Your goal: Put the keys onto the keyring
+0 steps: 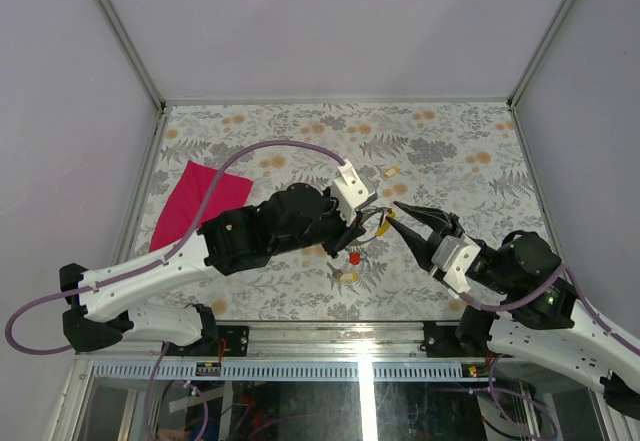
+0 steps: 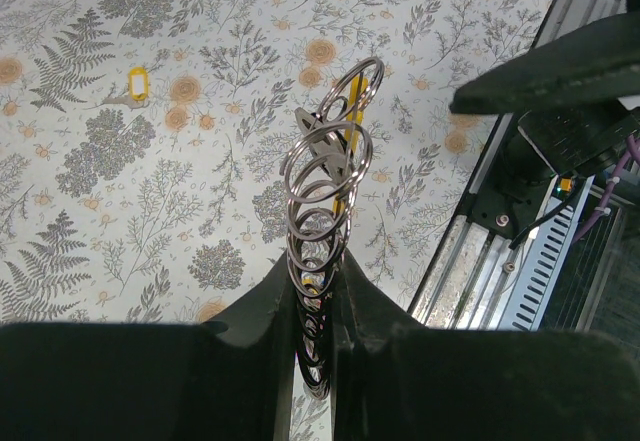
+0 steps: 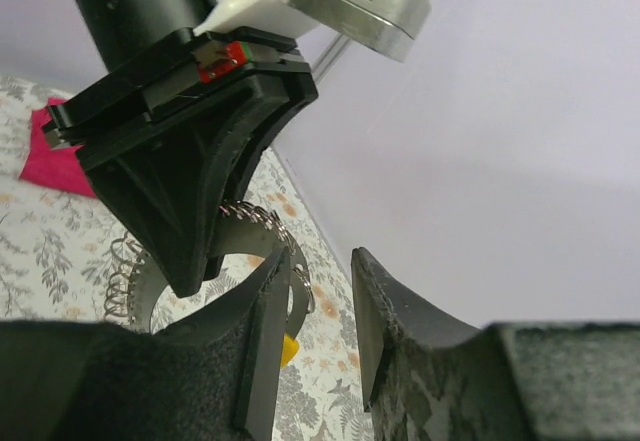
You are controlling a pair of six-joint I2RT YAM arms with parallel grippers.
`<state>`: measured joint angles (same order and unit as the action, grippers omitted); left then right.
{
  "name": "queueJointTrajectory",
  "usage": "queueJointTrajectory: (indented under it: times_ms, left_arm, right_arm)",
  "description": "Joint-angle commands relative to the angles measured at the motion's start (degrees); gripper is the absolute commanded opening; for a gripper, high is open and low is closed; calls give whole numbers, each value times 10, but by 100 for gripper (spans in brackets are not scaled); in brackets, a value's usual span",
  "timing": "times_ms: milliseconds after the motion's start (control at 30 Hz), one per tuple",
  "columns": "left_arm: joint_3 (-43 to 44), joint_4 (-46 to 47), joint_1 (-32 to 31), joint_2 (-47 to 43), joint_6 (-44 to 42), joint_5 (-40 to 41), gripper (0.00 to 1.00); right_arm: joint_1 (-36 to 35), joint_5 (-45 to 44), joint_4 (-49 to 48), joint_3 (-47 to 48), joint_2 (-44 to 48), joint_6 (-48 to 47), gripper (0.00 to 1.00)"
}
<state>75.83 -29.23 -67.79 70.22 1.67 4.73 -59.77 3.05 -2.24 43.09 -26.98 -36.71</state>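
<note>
The keyring (image 2: 325, 191), a coiled grey ring, stands up off the table (image 1: 450, 161), clamped at its lower end by the left gripper (image 2: 318, 281), whose jaws are closed tight on it. A yellow key (image 2: 352, 126) lies against the ring's coils; I cannot tell whether it is fully threaded. Just beside the ring, the right gripper (image 3: 318, 261) points its tips at it with the jaws partly parted and nothing between them. Below the ring on the table lie a red-capped key (image 1: 354, 257) and a yellow-capped key (image 1: 347, 275), with a pale key (image 1: 392, 172) farther back and a pink cloth (image 1: 195, 201) well off to the left. The step in hand looks like working the yellow key along the coil. To do it well, the left gripper should hold the ring steady while the right pinches the key's cap, not the wire, and turns it along the coil without prying the ring loose.
</note>
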Motion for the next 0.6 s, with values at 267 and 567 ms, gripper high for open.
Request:
queueJointTrajectory:
  times_ms: [267, 567]
  left_arm:
    - [19, 40, -1, -4, -12, -10, 0]
    - [14, 5, -2, -21, -126, -20, 0]
  right_arm:
    - [-2, 72, 86, 93, -57, -93, 40]
    - [-2, 101, 215, 172, -83, -78, 41]
